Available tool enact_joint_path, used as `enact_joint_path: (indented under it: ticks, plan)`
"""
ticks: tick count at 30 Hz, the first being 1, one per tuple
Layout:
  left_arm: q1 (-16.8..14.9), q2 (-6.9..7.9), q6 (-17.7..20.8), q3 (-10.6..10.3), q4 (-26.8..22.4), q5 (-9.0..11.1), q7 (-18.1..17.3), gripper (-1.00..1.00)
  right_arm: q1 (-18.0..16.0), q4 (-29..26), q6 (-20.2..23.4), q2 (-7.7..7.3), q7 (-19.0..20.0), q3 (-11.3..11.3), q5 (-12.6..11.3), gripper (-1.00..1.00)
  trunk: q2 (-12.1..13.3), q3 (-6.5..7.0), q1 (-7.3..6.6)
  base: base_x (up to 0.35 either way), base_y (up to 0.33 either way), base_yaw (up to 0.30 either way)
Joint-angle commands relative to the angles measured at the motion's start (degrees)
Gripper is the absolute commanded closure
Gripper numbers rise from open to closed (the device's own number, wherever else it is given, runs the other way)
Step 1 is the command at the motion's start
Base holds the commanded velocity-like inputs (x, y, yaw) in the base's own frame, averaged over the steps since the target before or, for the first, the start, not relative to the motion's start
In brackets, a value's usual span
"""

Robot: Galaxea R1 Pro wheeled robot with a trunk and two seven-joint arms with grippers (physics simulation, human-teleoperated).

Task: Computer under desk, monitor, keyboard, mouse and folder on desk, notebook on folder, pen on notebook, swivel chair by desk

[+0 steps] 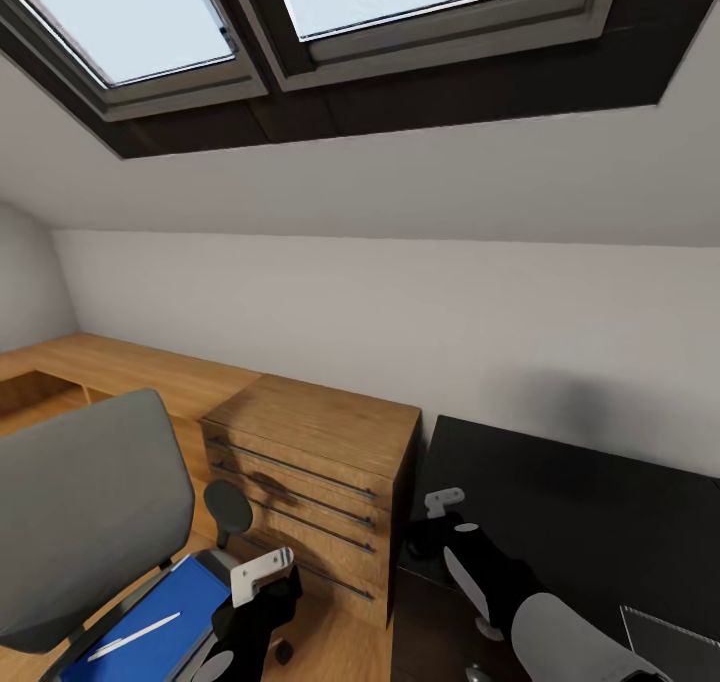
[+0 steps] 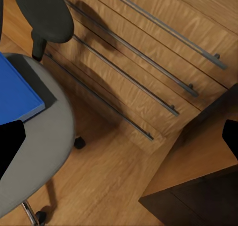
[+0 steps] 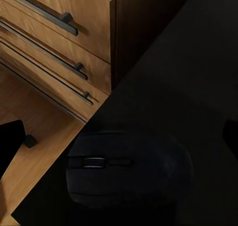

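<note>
Your right gripper's (image 3: 119,131) fingers (image 3: 11,141) stand wide apart, dark tips at either side of the right wrist view, with nothing clamped between them. The mouse (image 3: 130,169) sits straight below that gap on the desk (image 3: 198,62), close to the desk's near corner beside the wooden dresser (image 3: 64,42). The left gripper's (image 2: 119,136) fingers (image 2: 10,146) are also spread and empty, hanging over the swivel chair (image 1: 85,512) seat edge and the wooden floor (image 2: 114,181).

The main risk is the mouse itself: it lies near the desk's edge, so if you come down off-centre, one finger could nudge it toward that edge and off onto the floor. It is also dark on a glossy black top (the outline is hard to read), so misjudging its sides is easy; line up on the scroll wheel before closing.

The folder (image 1: 150,622) rests on the chair seat with a white pen (image 1: 135,635) lying on it, the folder's corner near the seat's edge. Your left arm hovers close by; a careless swing could bump the chair, which probably rolls on its casters, or tip the pen off. A grey-edged flat thing (image 1: 670,642) lies at the desk's near right, too cropped to name.
</note>
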Motion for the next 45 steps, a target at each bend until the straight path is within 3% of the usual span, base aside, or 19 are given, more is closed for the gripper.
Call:
enact_joint_path:
  ticks: [1,4,13,17,25,45]
  plan:
    - [-0.08,0.05,0.33,-0.1,-0.09,0.14,0.37,-1.0,-0.05,-0.06,0.24,-0.04,-0.08,0.27,-0.52,-1.0,-0.05,-0.07,0.01,0.0,0.0,0.0]
    - [-0.08,0.05,0.33,-0.1,-0.09,0.13,0.37,-1.0,-0.05,-0.04,0.33,-0.04,-0.06,0.22,-0.53,-1.0,-0.05,-0.07,0.01,0.0,0.0,0.0]
    - [-0.08,0.05,0.33,-0.1,-0.09,0.11,0.37,-1.0,-0.05,-0.02,1.38,-0.04,-0.02,0.18,-0.56,-1.0,-3.66,-1.69,1.98,0.0,0.0,0.0]
    - [-0.08,0.05,0.33,-0.1,-0.09,0.13,0.37,-1.0,-0.05,-0.03,1.46,-0.04,-0.02,0.18,-0.58,-1.0,-3.66,-1.69,1.98,0.0,0.0,0.0]
    - [-0.08,0.05,0.33,-0.1,-0.09,0.1,0.37,-1.0,-0.05,-0.02,1.47,-0.04,0.01,0.18,-0.54,-1.0,-6.87,-3.12,3.74,0.0,0.0,0.0]
    - [-0.08,0.05,0.33,-0.19,-0.09,0.14,0.37,-1.0,-0.05,-0.06,1.54,-0.55,-0.01,0.09,-0.49,-1.0,-6.87,-3.12,3.74,0.0,0.0,0.0]
